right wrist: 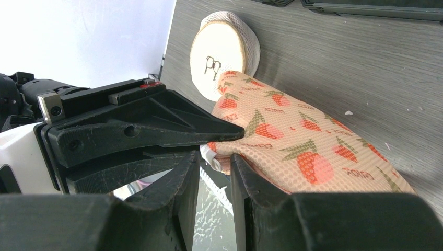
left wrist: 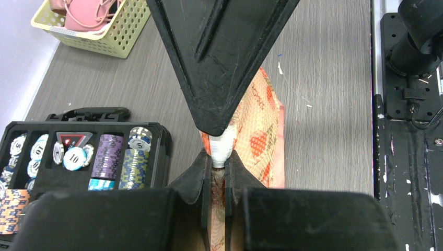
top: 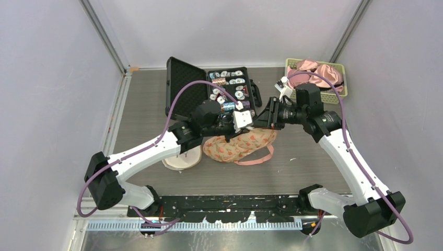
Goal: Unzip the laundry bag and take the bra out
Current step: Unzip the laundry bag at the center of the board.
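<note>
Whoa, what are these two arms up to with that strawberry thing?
Two robot arms meet over a strawberry-print mesh bag. The left pincer is shut on one end of it. The right pincer has its tips at a white piece on that same end, likely the zip. Whether it grips the piece is unclear.

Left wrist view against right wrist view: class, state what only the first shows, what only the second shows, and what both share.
Only the left wrist view: a yellow perforated plastic basket holding pink garments, and the poker chips in an open black hard case.
Only the right wrist view: a round white mesh pouch lying beside the bag.
Both: the peach strawberry-print mesh laundry bag, the left end effector and right end effector meeting at its end, the grey wood-grain table, and part of the black hard case.
</note>
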Robot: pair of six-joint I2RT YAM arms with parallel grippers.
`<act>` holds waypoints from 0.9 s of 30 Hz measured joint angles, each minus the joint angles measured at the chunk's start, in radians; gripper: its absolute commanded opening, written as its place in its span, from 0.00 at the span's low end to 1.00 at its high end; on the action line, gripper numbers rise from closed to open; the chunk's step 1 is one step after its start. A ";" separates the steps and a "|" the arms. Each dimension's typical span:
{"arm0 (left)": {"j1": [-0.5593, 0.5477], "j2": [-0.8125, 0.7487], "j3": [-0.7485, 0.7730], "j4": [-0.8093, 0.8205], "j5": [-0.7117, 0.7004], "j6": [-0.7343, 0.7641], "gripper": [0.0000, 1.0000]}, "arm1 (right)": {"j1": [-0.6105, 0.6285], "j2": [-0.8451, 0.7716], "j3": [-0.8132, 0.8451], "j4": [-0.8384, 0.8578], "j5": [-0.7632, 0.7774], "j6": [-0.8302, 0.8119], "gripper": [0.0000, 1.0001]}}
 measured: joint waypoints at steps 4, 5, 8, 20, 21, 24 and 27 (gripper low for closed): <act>0.000 0.000 0.000 0.000 0.000 0.000 0.00 | -0.001 0.002 -0.004 0.007 -0.010 0.000 0.35; 0.000 0.000 0.000 0.000 0.000 0.000 0.00 | -0.002 0.004 -0.005 0.007 -0.011 0.000 0.36; 0.000 0.000 0.000 0.000 0.000 0.001 0.00 | -0.002 0.006 -0.005 0.013 -0.019 0.000 0.39; 0.000 0.000 0.000 0.000 0.000 0.000 0.00 | -0.001 0.007 -0.005 0.020 -0.036 0.000 0.43; 0.000 0.000 0.000 0.000 0.000 0.000 0.00 | -0.001 0.007 -0.005 0.020 -0.036 0.000 0.43; 0.000 0.001 0.000 0.001 0.000 0.000 0.00 | -0.001 0.007 -0.005 0.021 -0.040 -0.001 0.41; 0.000 0.001 0.000 0.001 0.000 0.000 0.00 | -0.001 0.013 -0.005 0.023 -0.048 -0.002 0.38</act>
